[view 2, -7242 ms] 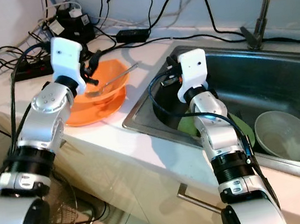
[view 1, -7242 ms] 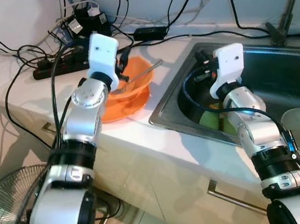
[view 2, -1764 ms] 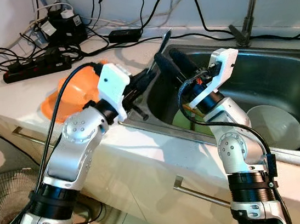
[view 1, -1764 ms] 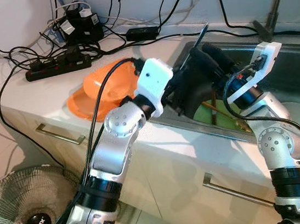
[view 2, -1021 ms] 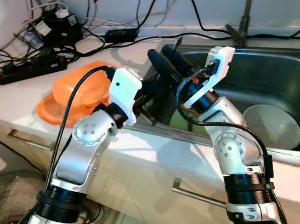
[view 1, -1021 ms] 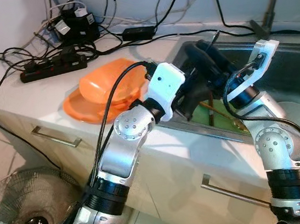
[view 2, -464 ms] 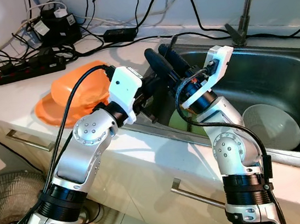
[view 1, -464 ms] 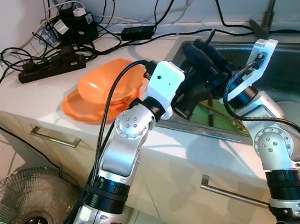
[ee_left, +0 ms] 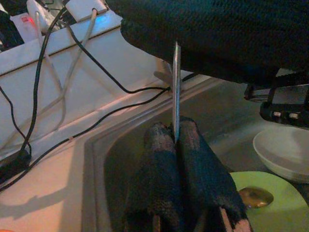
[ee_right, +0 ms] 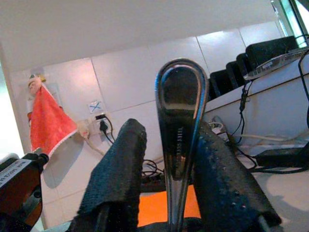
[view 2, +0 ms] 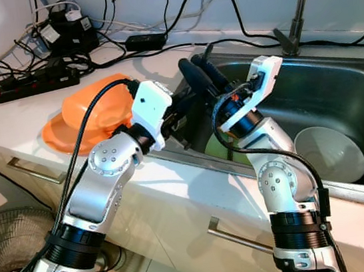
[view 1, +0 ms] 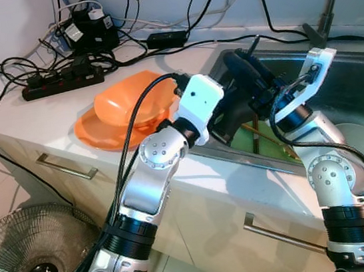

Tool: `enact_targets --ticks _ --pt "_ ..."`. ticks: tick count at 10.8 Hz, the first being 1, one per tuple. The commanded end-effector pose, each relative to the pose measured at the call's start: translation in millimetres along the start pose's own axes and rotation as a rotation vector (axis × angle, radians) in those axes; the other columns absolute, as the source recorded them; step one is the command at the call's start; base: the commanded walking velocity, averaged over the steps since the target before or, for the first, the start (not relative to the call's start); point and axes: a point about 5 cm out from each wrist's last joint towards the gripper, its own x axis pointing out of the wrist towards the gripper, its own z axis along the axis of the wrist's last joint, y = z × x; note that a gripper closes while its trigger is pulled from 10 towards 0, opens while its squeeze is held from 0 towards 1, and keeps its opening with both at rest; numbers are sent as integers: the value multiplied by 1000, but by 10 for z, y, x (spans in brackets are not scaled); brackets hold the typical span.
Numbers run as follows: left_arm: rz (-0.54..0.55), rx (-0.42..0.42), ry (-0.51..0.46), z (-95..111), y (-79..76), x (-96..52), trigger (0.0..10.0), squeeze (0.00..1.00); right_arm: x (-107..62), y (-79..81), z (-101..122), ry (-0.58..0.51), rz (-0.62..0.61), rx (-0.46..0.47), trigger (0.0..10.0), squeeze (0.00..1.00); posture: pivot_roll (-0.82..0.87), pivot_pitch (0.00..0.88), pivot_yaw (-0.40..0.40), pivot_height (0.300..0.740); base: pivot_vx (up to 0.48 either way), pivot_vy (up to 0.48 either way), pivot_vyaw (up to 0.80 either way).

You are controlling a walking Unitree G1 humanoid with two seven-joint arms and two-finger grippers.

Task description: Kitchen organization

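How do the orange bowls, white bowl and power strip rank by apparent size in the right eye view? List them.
1. orange bowls
2. white bowl
3. power strip, long but thin; it lies farther away, so this place is unsure.

Pale countertop (view 1: 45, 117), steel sink (view 2: 338, 98), white tiled wall (ee_right: 120, 82), cabinet drawers below.

- Our left gripper (ee_left: 175, 145) no longer sits at the orange bowl (view 1: 130, 102); it meets our right gripper (ee_right: 166, 145) over the sink (view 2: 337, 89).
- The spoon (ee_right: 177, 125) leaves the bowl; only our left gripper pinches it.
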Motion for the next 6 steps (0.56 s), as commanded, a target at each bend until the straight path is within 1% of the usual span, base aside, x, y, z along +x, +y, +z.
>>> enact_targets --ticks 1,4,6 --pt "18 9 16 -17 39 -4 10000 0 25 31 -19 8 20 -1 0 0 102 38 95 740 0 0 0" --pt "30 11 12 -7 56 -1 10000 0 25 24 -19 9 15 -3 0 0 102 41 95 740 0 0 0" --pt "35 16 12 -13 66 -8 10000 0 20 20 -32 12 13 -4 0 0 99 23 97 740 0 0 0"
